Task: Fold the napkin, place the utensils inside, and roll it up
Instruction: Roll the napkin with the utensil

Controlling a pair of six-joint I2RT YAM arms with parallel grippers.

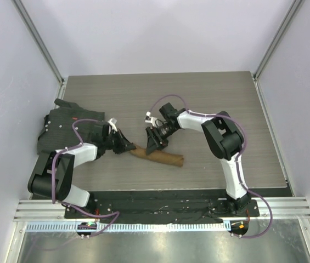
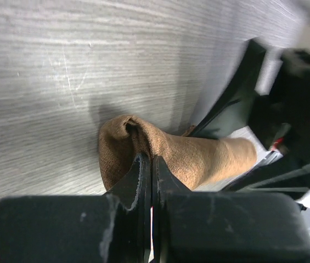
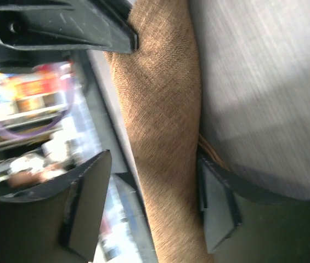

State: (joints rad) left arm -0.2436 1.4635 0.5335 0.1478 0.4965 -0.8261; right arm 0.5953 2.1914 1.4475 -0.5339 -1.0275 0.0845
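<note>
The napkin (image 1: 160,157) lies rolled into a tan-brown tube on the table, running left to right in front of both arms. My left gripper (image 1: 125,146) is at the tube's left end, its jaws pressed together on a fold of the cloth (image 2: 138,134). My right gripper (image 1: 156,143) is open and straddles the roll (image 3: 160,109) near its left part. One of its fingers (image 3: 215,203) rests against the cloth and the other finger (image 3: 89,203) stands apart from it. The utensils are hidden from every view.
A dark grey-black textured mat (image 1: 67,129) lies crumpled at the table's left edge, behind my left arm. The wood-grain table (image 1: 209,93) is walled by pale panels on three sides. The black base plate (image 1: 160,200) runs along the near edge.
</note>
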